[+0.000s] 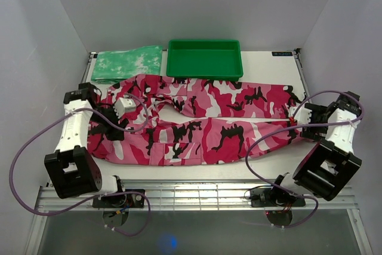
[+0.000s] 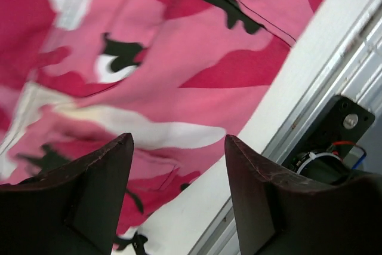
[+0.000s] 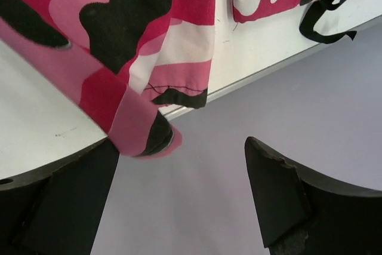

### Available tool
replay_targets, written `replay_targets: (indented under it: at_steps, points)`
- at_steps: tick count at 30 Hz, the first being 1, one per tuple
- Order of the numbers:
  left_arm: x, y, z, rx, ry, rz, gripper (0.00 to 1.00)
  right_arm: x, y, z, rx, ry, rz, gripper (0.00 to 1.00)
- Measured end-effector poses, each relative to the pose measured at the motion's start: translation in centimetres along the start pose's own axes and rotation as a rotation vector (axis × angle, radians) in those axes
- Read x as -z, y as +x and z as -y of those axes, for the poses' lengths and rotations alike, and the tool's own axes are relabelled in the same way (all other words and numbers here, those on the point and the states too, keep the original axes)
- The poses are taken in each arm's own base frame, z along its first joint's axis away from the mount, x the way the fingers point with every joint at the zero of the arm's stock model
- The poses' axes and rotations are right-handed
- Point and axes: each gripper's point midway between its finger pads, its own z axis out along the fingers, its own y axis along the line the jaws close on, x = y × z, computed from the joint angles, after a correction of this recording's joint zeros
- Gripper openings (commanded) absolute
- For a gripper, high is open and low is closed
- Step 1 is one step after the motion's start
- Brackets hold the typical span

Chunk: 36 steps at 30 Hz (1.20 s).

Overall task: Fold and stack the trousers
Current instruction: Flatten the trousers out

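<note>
The trousers [image 1: 197,120], pink, white and black camouflage, lie lengthwise across the white table, waist to the left and leg ends to the right. My left gripper [image 1: 112,125] hovers over the waist end. In the left wrist view it [image 2: 179,147] stands open, with the cloth [image 2: 179,58] below and nothing between the fingers. My right gripper [image 1: 301,125] is at the leg hems by the table's right edge. It [image 3: 181,144] is open, and a hem corner [image 3: 143,138] hangs against its left finger [image 3: 77,189], ungripped.
A green tray [image 1: 205,59] stands at the back centre, touching the trousers' far edge. A folded mottled green-and-white cloth [image 1: 127,64] lies at the back left. Grey walls close in on both sides. The metal rail [image 1: 197,192] runs along the front.
</note>
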Motion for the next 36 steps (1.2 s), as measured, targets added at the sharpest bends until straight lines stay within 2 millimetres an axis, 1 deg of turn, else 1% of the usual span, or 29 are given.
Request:
replay_targets:
  at_steps: [1, 3, 4, 6, 7, 9, 11, 12, 13, 15, 16, 17, 19, 21, 22, 23, 24, 25, 26, 27, 28, 29, 30, 31, 32, 33, 34, 35, 36]
  points:
    - [0.9, -0.6, -0.8, 0.013, -0.038, 0.02, 0.73, 0.3, 0.0, 0.3, 0.001, 0.004, -0.001, 0.9]
    - [3.0, -1.4, -2.7, 0.094, -0.124, 0.063, 0.73, 1.4, 0.0, 1.1, 0.005, 0.007, -0.005, 0.9]
    - [4.0, -1.5, -3.8, 0.141, -0.168, 0.08, 0.7, 2.3, -0.1, 1.8, 0.008, 0.014, -0.007, 0.9]
    - [5.1, -1.2, -5.9, 0.239, -0.224, 0.101, 0.66, 3.9, 0.1, 3.4, 0.018, 0.039, -0.022, 0.9]
    - [5.2, -0.6, -7.0, 0.3, -0.24, 0.101, 0.65, 4.4, 0.3, 3.9, 0.022, 0.047, -0.032, 0.9]
    - [4.2, 1.4, -8.8, 0.428, -0.241, 0.075, 0.63, 4.9, 0.9, 4.3, 0.02, 0.049, -0.058, 0.9]
    - [2.2, 3.7, -9.8, 0.53, -0.221, 0.025, 0.61, 4.7, 1.8, 4.1, -0.007, 0.022, -0.073, 0.9]
    - [1.2, 4.7, -9.9, 0.571, -0.209, 0.0, 0.61, 4.5, 2.1, 4.0, -0.03, 0.001, -0.071, 0.91]
    - [-0.1, 5.9, -9.6, 0.613, -0.187, -0.035, 0.6, 4.4, 2.5, 4.4, -0.055, -0.012, -0.069, 0.94]
    - [-2.2, 8.1, -8.2, 0.687, -0.145, -0.114, 0.59, 4.2, 3.3, 5.6, -0.118, -0.032, -0.065, 0.99]
    - [-2.8, 9.1, -7.7, 0.713, -0.139, -0.148, 0.59, 4.1, 3.5, 6.2, -0.152, -0.039, -0.062, 0.92]
    - [-3.3, 10.0, -7.2, 0.733, -0.135, -0.179, 0.58, 4.1, 3.5, 6.8, -0.172, -0.04, -0.061, 0.9]
    - [-3.5, 11.2, -6.7, 0.773, -0.137, -0.215, 0.56, 3.7, 2.7, 7.0, -0.227, -0.056, -0.054, 0.8]
    - [-3.0, 12.3, -7.0, 0.82, -0.163, -0.224, 0.55, 3.2, 1.3, 6.0, -0.271, -0.101, -0.037, 0.67]
    - [-2.6, 13.1, -7.1, 0.847, -0.177, -0.233, 0.54, 2.6, 0.3, 5.1, -0.302, -0.136, -0.028, 0.64]
    - [-2.1, 14.4, -7.3, 0.894, -0.192, -0.251, 0.54, 1.8, -0.7, 3.9, -0.326, -0.173, -0.02, 0.64]
    - [-1.7, 15.1, -7.4, 0.925, -0.193, -0.259, 0.54, 0.4, -2.0, 1.3, -0.366, -0.253, -0.013, 0.63]
    - [-1.4, 15.7, -7.4, 0.942, -0.198, -0.266, 0.55, -0.2, -2.6, 0.1, -0.382, -0.286, -0.014, 0.63]
    - [-1.2, 16.1, -7.4, 0.944, -0.204, -0.28, 0.55, -1.0, -3.2, -1.7, -0.403, -0.331, -0.019, 0.59]
    - [-1.1, 16.3, -7.4, 0.937, -0.205, -0.289, 0.55, -2.0, -3.8, -4.0, -0.419, -0.376, -0.043, 0.52]
    - [-1.0, 16.3, -7.4, 0.931, -0.204, -0.293, 0.55, -2.5, -4.0, -5.4, -0.424, -0.411, -0.059, 0.47]
    - [-0.8, 16.5, -7.5, 0.921, -0.207, -0.304, 0.56, -3.2, -3.9, -7.1, -0.428, -0.453, -0.099, 0.45]
    - [-0.4, 16.7, -7.9, 0.911, -0.216, -0.313, 0.57, -3.3, -3.6, -8.0, -0.43, -0.479, -0.128, 0.45]
    - [0.2, 16.7, -9.2, 0.895, -0.237, -0.306, 0.59, -3.5, -3.3, -8.3, -0.442, -0.499, -0.147, 0.45]
    - [0.9, 16.4, -10.5, 0.878, -0.262, -0.283, 0.61, -3.5, -3.4, -7.6, -0.463, -0.506, -0.136, 0.44]
    - [2.7, 15.1, -13.3, 0.838, -0.326, -0.217, 0.62, -3.5, -3.6, -6.1, -0.485, -0.482, -0.118, 0.44]
    - [4.1, 14.1, -15.0, 0.808, -0.376, -0.177, 0.64, -3.4, -4.1, -2.7, -0.518, -0.427, -0.082, 0.44]
    - [5.5, 12.5, -16.9, 0.76, -0.431, -0.134, 0.64, -3.3, -4.8, 0.7, -0.547, -0.363, -0.047, 0.44]
    - [6.2, 10.3, -18.4, 0.699, -0.472, -0.096, 0.64, -3.3, -6.1, 6.0, -0.569, -0.242, 0.007, 0.43]
